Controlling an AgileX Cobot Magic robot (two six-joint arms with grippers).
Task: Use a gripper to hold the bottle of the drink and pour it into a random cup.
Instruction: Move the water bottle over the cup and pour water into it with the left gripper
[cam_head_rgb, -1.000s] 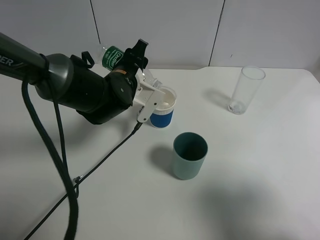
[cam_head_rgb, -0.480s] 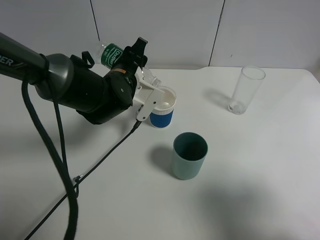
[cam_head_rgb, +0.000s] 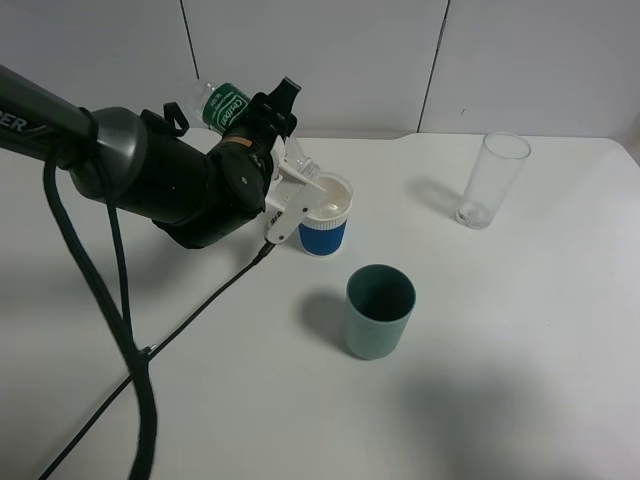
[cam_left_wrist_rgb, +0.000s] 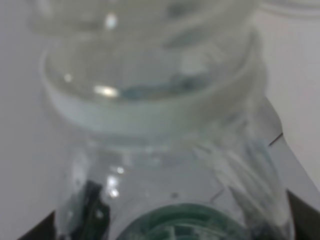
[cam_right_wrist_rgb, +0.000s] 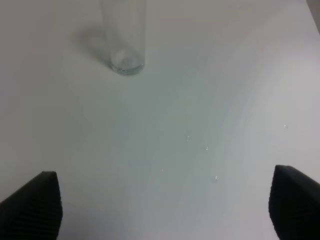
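My left gripper (cam_head_rgb: 268, 118) is shut on the bottle (cam_head_rgb: 228, 107), a small clear one with a green label. It is tipped over, base up and to the left. Its neck (cam_head_rgb: 306, 166) points down over the rim of the cup (cam_head_rgb: 325, 228), which is white with a blue band. In the left wrist view the bottle (cam_left_wrist_rgb: 165, 165) fills the blurred frame, with the cup's rim (cam_left_wrist_rgb: 150, 107) just beyond it. The drink is colourless and I cannot make out a stream. My right gripper (cam_right_wrist_rgb: 162, 202) is open over bare table, out of the high view.
A grey-green cup (cam_head_rgb: 380, 310) stands in front of the white cup, toward the near edge. A tall clear glass (cam_head_rgb: 495, 180) stands at the back right, and the right wrist view shows the glass (cam_right_wrist_rgb: 124, 40) too. The left arm's cable (cam_head_rgb: 130, 350) trails across the table's left side.
The bottle's base has risen slightly as the left wrist tipped a little further. The cable on the table has shifted a bit. The cups and glass have not moved.
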